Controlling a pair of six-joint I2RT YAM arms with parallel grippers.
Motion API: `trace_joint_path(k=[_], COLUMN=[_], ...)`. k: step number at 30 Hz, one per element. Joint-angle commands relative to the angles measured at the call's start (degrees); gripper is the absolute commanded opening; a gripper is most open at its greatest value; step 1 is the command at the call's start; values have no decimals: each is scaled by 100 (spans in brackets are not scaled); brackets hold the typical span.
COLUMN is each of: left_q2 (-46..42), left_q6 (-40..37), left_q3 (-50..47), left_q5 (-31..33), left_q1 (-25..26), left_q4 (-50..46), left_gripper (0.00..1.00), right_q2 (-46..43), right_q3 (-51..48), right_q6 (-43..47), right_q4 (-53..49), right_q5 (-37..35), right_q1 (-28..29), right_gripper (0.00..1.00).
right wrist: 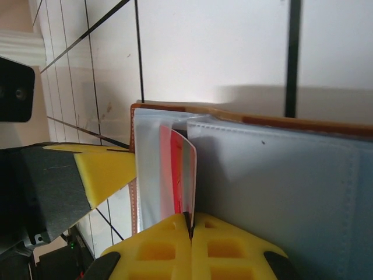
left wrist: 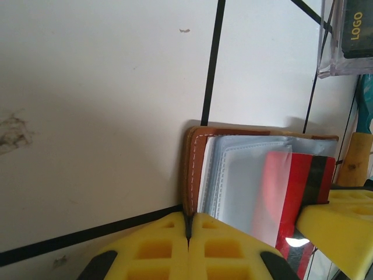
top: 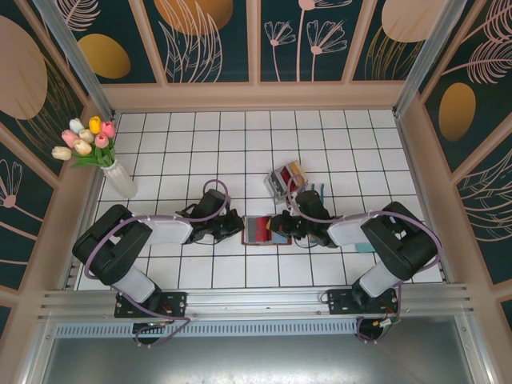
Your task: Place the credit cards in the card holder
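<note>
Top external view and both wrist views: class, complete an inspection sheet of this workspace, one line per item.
Surface: white tiled table with a black grid; faint smudges in the left wrist view.
Job's things: card holder lies open between the arms, with a red card at its clear sleeves; more cards sit in the clear box.
Clutter: vase of tulips at the table's left edge.
Grippers: left tool shut on the card holder's leather edge; right tool shut on the red card's edge.
Cables: purple cables run along both arms.
Surroundings: floral panel walls on three sides.
</note>
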State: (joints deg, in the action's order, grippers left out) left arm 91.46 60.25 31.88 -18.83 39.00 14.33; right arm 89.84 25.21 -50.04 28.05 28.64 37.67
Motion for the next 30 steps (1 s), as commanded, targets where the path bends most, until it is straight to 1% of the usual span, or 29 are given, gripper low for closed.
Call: trace_joint_path(k=[1, 4, 6, 9, 12, 14, 17, 20, 22, 24, 27, 29, 30], left_q2=[118, 135, 135, 153, 137, 135, 127, 109, 96, 91, 115, 126, 124], left_q6=[33, 39, 34, 40, 45, 40, 33, 36, 34, 32, 38, 28, 15], left_q3=[2, 14, 3, 18, 12, 12, 3, -15, -18, -37, -41, -33, -20], left_q5=[28, 22, 20, 11, 10, 11, 15, 42, 48, 48, 31, 7, 11], left_q1=[53, 55, 63, 57, 61, 62, 61, 63, 58, 63, 59, 63, 59], left_q4=[-73, -63, -56, -32, -35, -48, -68, -72, -79, -70, -39, -19, -20], left_gripper=[0, 0, 0, 0, 0, 0, 0, 0, 0, 0, 0, 0, 0], right_q2=[-62, -177, -129, 177, 368, 471, 369, 62, -140, -221, -253, -146, -70], right_q3=[18, 85, 61, 184, 384, 470, 502, 528, 529, 537, 505, 532, 570], right_q6=[132, 279, 187, -31, -217, -291, -150, 76, 231, 295, 312, 266, 276], right_q4=[-566, -903, -677, -249, -73, -28, -409, -948, -1233, -1398, -1373, -1345, -1339], right_q5=[23, 58, 172, 271, 136, 173, -7, -260, -339, -341, -296, -212, -177], right_q1=[102, 90, 91, 200, 371, 436, 419, 386, 326, 278, 276, 276, 284], right_gripper=[0, 1, 2, 4, 5, 8, 9, 19, 20, 23, 21, 22, 20])
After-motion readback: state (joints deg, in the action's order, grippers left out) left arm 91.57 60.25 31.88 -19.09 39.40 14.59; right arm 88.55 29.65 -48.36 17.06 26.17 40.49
